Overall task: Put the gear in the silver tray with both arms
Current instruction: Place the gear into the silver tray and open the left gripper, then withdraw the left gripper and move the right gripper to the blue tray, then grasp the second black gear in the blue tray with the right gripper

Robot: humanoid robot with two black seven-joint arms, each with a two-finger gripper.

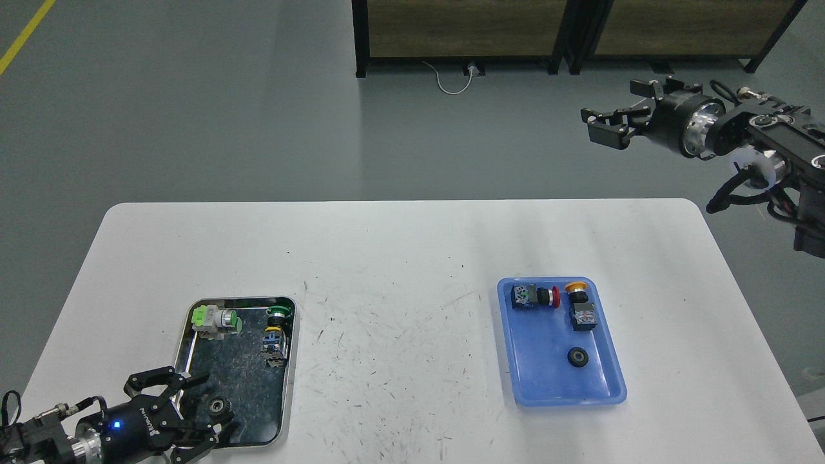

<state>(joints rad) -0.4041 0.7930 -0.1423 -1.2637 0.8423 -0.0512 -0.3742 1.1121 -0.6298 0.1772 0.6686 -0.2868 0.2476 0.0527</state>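
The silver tray sits at the table's front left. A small black gear lies in its near left part. My left gripper is low at the tray's near left corner, fingers spread, with the gear just at the fingertips. My right gripper is open and empty, held high beyond the table's far right edge. A second black gear lies in the blue tray at the right.
The silver tray also holds a green and silver switch and a green-capped button. The blue tray holds a red button and a yellow button. The scuffed white table lies between the trays.
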